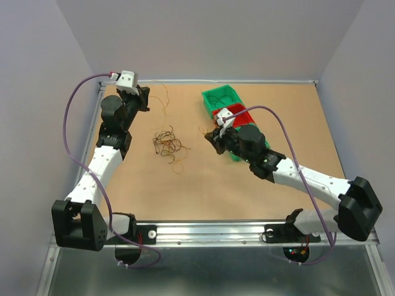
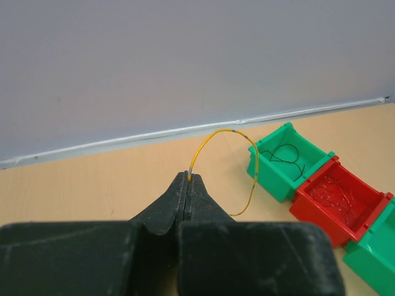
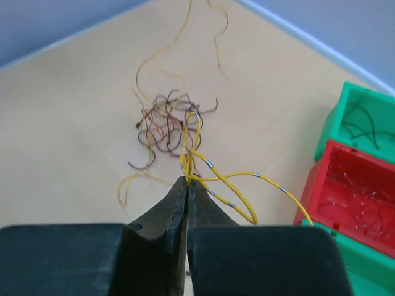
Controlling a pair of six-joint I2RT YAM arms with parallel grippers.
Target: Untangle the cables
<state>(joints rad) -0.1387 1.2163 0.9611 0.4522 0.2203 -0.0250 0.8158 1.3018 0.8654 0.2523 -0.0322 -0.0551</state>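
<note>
The cables lie as a small tangle point(image 1: 166, 143) of dark, reddish and yellow wires on the tan table, also seen in the right wrist view as the tangle point(image 3: 168, 120). My right gripper point(image 3: 187, 179) is shut on looped yellow wires point(image 3: 237, 185) just right of that tangle; in the top view it is the right gripper point(image 1: 211, 135). At the back left my left gripper point(image 2: 187, 177) is shut on one end of a single yellow wire point(image 2: 254, 161), which arcs away to the right. In the top view the left gripper point(image 1: 146, 102) is beside thin strands point(image 1: 164, 98).
A row of bins stands at the back right: a green bin point(image 1: 222, 97) holding black wires, a red bin point(image 1: 239, 116) with reddish wires, and another green bin point(image 2: 378, 251). Loose yellow strands point(image 3: 179, 37) lie beyond the tangle. A metal rail point(image 1: 210, 233) edges the table's front.
</note>
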